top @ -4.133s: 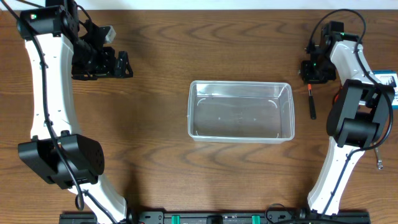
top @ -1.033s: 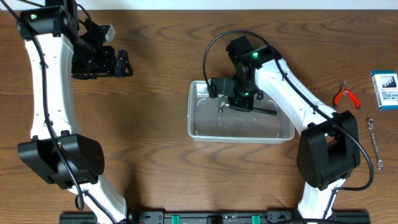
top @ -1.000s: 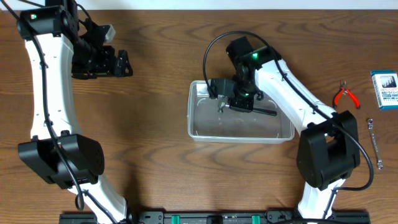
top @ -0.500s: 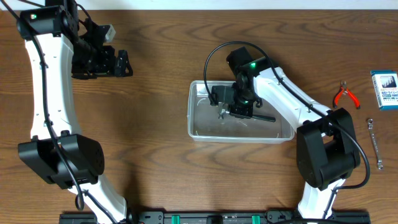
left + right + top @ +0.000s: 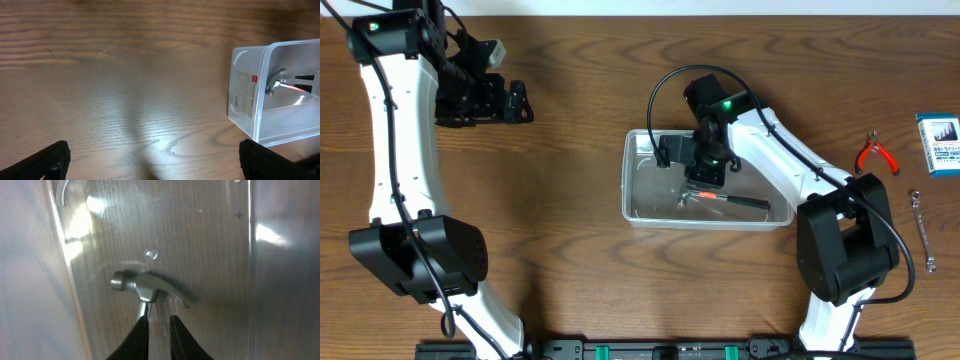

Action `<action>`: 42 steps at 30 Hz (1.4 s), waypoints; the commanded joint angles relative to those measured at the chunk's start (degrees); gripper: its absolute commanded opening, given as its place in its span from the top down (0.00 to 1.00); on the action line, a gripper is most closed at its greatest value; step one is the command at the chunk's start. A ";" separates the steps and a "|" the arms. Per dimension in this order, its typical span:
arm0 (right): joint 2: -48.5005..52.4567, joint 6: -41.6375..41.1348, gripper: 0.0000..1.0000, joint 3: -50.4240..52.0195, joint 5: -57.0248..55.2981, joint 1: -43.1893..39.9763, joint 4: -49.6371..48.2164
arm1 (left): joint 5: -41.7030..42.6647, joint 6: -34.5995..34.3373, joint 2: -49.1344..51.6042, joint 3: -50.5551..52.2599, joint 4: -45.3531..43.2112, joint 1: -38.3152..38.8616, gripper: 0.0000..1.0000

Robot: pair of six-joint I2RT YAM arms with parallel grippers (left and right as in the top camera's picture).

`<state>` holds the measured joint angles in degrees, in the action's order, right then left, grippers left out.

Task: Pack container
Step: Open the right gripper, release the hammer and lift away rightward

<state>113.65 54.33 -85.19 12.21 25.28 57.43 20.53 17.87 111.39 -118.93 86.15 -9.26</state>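
The clear plastic container [image 5: 632, 180] stands mid-table. A hammer [image 5: 722, 200] with a red-and-black handle lies flat on its floor, head to the left. My right gripper [image 5: 705, 168] hangs just above it inside the container. In the right wrist view the steel hammer head [image 5: 145, 285] lies beyond the fingers [image 5: 141, 337], and the jaws of my right gripper [image 5: 159, 321] are parted by a narrow gap with the shaft not pinched. My left gripper [image 5: 515, 103] is far off at the upper left, wide open [image 5: 157, 165] over bare wood. From there the container [image 5: 245, 95] shows at the right.
Red-handled pliers [image 5: 876, 154], a blue-and-white card pack [image 5: 940, 131] and a wrench [image 5: 923, 230] lie along the table's right edge. The right arm reaches diagonally over the container's right half.
The right gripper came down into the container with the hammer and parted its jaws. The hammer now lies on the container floor. The left arm has not moved.
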 commanded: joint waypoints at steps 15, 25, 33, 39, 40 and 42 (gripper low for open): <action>-2.54 -17.16 0.01 -17.88 3.02 1.05 4.09 | -0.70 0.31 0.37 -0.17 0.22 0.02 0.02; -14.32 -28.76 0.01 -35.91 -10.27 -5.40 20.31 | -0.70 0.33 0.37 -0.17 2.16 0.02 0.02; -25.99 -39.95 0.01 -35.95 -10.16 -23.69 29.14 | -0.68 0.28 0.37 -0.17 2.51 0.02 0.02; -28.24 -50.25 0.01 -35.95 3.23 -33.48 33.62 | -0.68 0.31 0.37 -0.17 2.60 0.02 0.02; -28.24 -50.23 0.01 -35.93 4.74 -33.88 33.09 | -0.68 0.31 0.37 -0.17 2.58 0.02 0.02; -27.96 -51.52 0.01 -35.87 4.00 -33.99 31.04 | -0.68 0.31 0.37 -0.17 2.58 0.02 0.02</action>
<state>85.60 8.27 -120.86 11.05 -8.12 89.95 20.53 17.87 111.39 -118.93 88.49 -9.26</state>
